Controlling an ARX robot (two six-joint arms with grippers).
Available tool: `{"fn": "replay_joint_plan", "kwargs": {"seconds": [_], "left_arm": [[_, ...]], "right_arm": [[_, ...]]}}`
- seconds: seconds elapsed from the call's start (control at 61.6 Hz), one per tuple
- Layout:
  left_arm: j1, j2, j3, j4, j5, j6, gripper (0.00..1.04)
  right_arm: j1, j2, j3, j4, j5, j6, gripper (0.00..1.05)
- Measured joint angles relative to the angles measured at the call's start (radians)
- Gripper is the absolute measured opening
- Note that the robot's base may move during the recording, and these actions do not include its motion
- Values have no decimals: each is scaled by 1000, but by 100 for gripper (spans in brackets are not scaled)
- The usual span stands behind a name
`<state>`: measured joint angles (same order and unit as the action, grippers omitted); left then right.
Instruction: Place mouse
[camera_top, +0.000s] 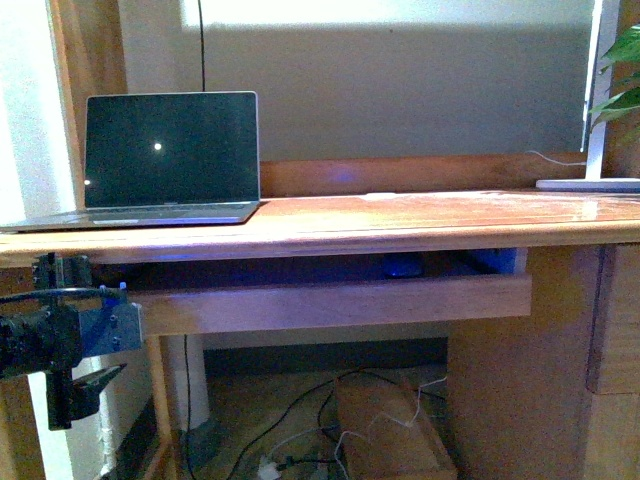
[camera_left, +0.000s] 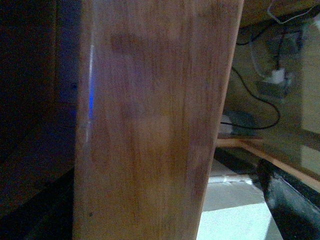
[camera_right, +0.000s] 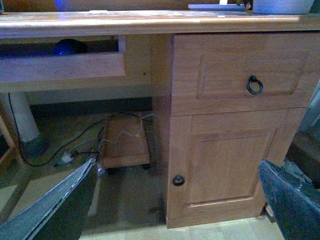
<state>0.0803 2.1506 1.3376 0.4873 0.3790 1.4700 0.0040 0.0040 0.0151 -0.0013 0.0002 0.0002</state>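
The mouse (camera_top: 402, 266) is a small dark dome lying in the tray (camera_top: 330, 303) under the desk top; it also shows far off in the right wrist view as the mouse (camera_right: 70, 46) behind the tray front. My left gripper (camera_top: 108, 352) hangs open at the far left below the laptop, close against the wooden tray front (camera_left: 150, 125), which fills the middle of its wrist view. My right gripper (camera_right: 177, 167) is open and empty, low in front of the cabinet door (camera_right: 225, 165). It is out of the front view.
An open laptop (camera_top: 170, 155) stands on the desk's left. A white lamp base (camera_top: 588, 184) and a plant (camera_top: 620, 75) are at the right. The cabinet has a drawer with a ring pull (camera_right: 254, 85). Cables and a wheeled wooden board (camera_right: 125, 142) lie on the floor.
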Motion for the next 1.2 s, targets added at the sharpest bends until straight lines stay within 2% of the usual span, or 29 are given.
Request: {"fn": "replay_joint_plan", "kwargs": {"seconds": [0.081, 0.227, 0.308, 0.406, 0.568, 0.682, 0.763, 0.86, 0.941, 1.039, 1.071, 1.201], "left_arm": [[-5, -47, -11, -116, 18, -45, 97], [-8, -189, -73, -415, 91, -135, 97], [-15, -282, -127, -575, 166, -169, 97], [-39, -358, -182, -673, 246, -201, 97], [-66, -454, -267, -691, 341, -327, 97], [-80, -497, -328, -533, 464, -607, 97], [-93, -536, -377, -397, 515, -840, 97], [-109, -594, -408, -180, 439, -1162, 97], [-110, -644, -415, -62, 291, -1408, 97], [-109, -708, -451, -47, 100, -1570, 97], [-107, -749, -491, -50, -5, -1605, 97], [-100, -893, -614, -93, -193, -1656, 97]], "right_arm": [[0, 0, 0, 0, 1, 0, 97], [0, 0, 0, 0, 1, 0, 97], [0, 0, 0, 0, 1, 0, 97], [0, 0, 0, 0, 0, 0, 97], [0, 0, 0, 0, 0, 0, 97], [0, 0, 0, 0, 0, 0, 97], [0, 0, 0, 0, 0, 0, 97], [0, 0, 0, 0, 0, 0, 97], [0, 0, 0, 0, 0, 0, 97], [0, 0, 0, 0, 0, 0, 97], [0, 0, 0, 0, 0, 0, 97], [0, 0, 0, 0, 0, 0, 97]]}}
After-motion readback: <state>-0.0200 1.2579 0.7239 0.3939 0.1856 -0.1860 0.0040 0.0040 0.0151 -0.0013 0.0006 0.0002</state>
